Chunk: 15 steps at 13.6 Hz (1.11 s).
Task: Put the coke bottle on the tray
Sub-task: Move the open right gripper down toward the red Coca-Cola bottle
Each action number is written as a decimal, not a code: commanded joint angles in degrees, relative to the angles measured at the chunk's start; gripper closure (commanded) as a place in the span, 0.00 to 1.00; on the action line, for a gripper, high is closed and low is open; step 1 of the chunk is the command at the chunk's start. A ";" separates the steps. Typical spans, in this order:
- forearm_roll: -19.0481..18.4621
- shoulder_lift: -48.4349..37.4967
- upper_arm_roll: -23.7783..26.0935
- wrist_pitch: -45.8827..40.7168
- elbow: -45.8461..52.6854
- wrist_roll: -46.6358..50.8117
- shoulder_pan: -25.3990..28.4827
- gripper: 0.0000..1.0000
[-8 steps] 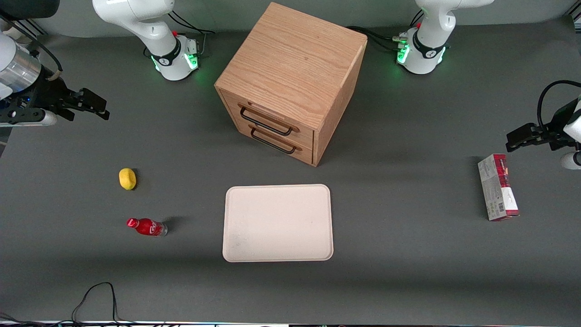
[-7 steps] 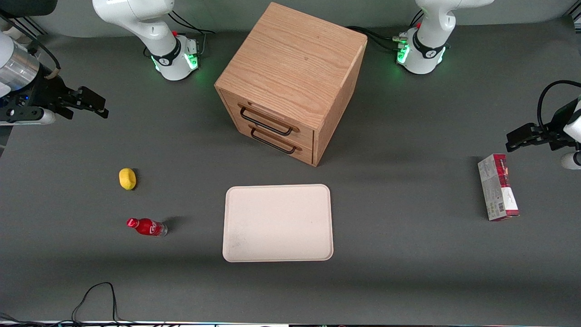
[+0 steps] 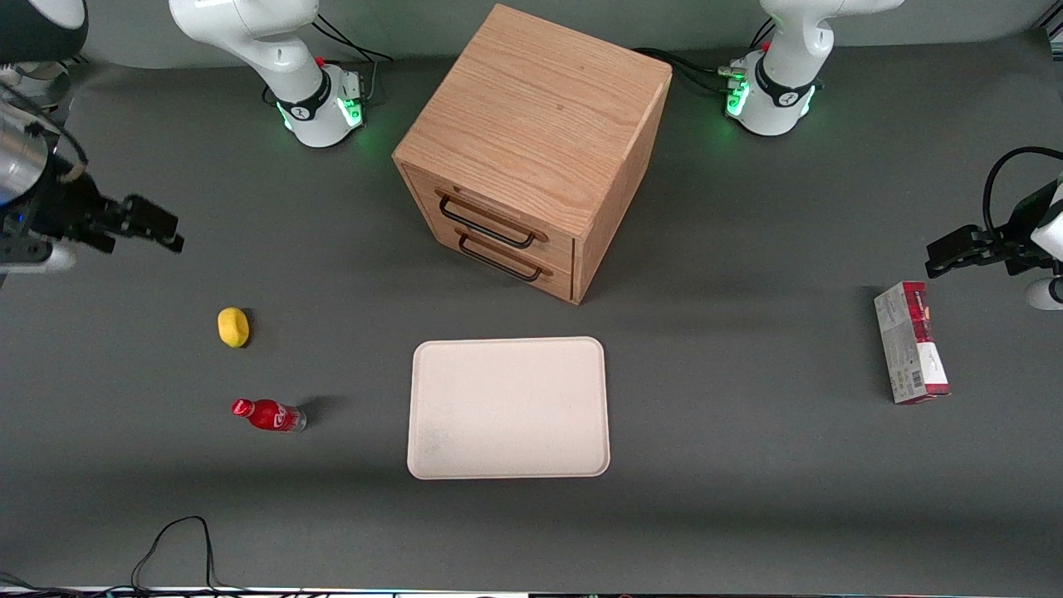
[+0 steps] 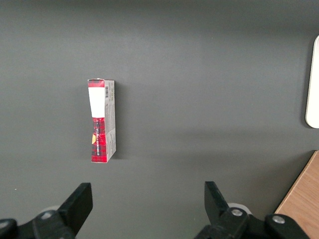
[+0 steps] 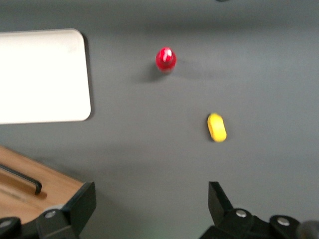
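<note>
Coke bottle upright on the table, not on the tray.

The coke bottle (image 3: 268, 414) stands on its clear base, red cap up, long axis vertical, white script on red. It sits beside the cream tray (image 3: 508, 408), toward the working arm's end, nearer the camera than the lemon (image 3: 233, 326). The gripper (image 3: 158, 231) hangs above the table, fingers apart, holding nothing.

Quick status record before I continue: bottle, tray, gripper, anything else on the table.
coke bottle: on the table, beside the tray, not on it
tray: nothing on it, in front of the drawer cabinet
gripper: open, holding nothing, above the table, farther from the front camera than the lemon
carton: toward the parked arm's end
</note>
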 commanded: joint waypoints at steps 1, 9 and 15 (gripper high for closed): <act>-0.23 15.95 -0.15 -4.11 17.58 0.30 -0.31 0.00; 1.79 29.77 -0.50 4.23 24.20 -4.97 -1.54 0.00; 4.25 27.67 -1.56 20.82 7.70 -6.74 -1.63 0.00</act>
